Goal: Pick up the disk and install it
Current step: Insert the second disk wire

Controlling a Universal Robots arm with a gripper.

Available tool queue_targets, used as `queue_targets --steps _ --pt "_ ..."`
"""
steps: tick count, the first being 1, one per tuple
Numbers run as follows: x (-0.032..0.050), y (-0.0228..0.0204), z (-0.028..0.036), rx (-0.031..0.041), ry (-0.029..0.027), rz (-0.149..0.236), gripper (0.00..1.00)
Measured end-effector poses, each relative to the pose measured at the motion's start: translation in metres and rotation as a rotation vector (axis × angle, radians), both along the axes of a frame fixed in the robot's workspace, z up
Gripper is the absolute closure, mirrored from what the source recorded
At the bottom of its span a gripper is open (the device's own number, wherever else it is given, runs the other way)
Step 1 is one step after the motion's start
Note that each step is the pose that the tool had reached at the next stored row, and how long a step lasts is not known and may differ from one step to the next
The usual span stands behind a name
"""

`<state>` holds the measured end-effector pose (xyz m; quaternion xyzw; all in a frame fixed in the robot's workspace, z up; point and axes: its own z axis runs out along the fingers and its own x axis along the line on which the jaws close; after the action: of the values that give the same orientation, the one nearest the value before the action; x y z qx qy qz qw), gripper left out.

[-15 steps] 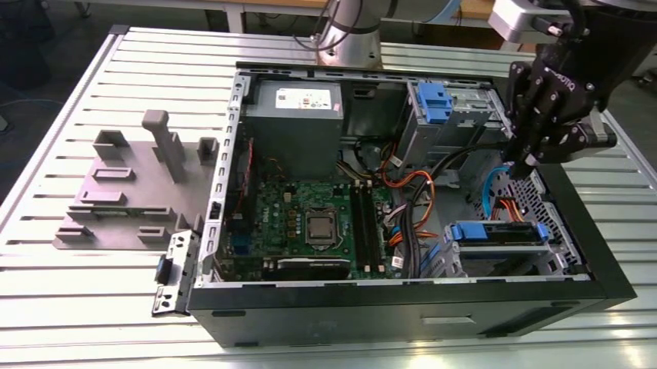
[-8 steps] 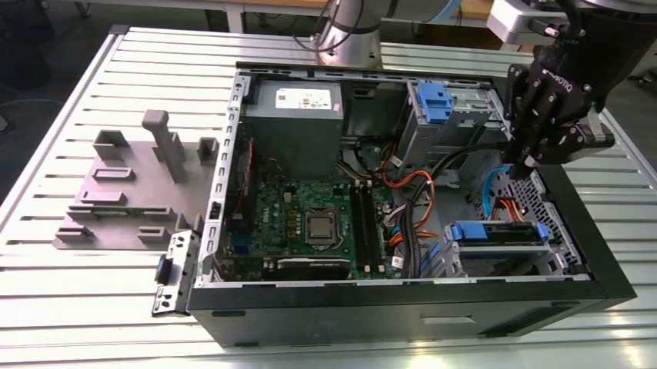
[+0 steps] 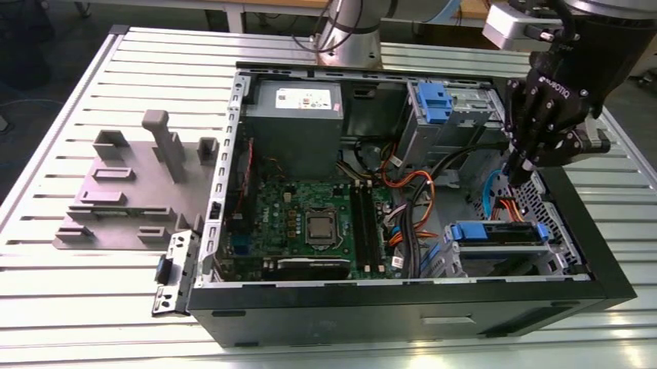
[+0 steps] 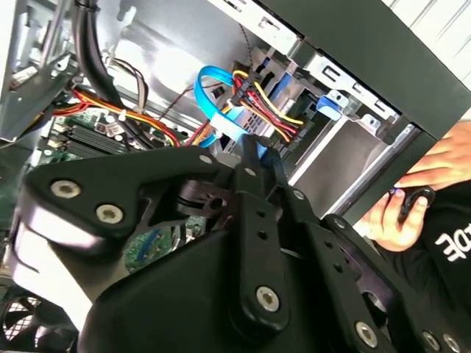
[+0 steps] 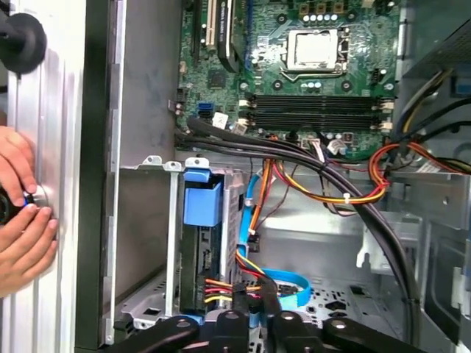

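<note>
We judge the job nearly done: the disk (image 3: 496, 233), at lower right of the exterior view, sits in its bay inside the computer case (image 3: 411, 304), while our gripper (image 3: 521, 167) hangs above it, fingers together, holding nothing.

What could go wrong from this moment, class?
1. The end effector hangs right by the loose blue cable and red-and-yellow wires; it might snag or unplug them.
2. A person's hands rest just outside the case wall; a sideways swing could strike them.
</note>
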<state>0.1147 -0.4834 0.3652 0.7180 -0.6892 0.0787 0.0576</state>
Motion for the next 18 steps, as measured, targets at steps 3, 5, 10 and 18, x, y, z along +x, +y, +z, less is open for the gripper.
queue_targets --steps 3,5,10,18 --pt "0.0003 0.0006 -0.0025 -0.0167 0.0000 0.000 0.84" --pt "0.0004 0.0008 -0.0039 -0.0263 0.0000 0.000 0.84" --pt "0.0009 0.0010 -0.0088 -0.0515 0.0000 0.000 0.83" --pt "0.0031 0.0010 -0.0135 -0.0575 0.0008 0.000 0.84"
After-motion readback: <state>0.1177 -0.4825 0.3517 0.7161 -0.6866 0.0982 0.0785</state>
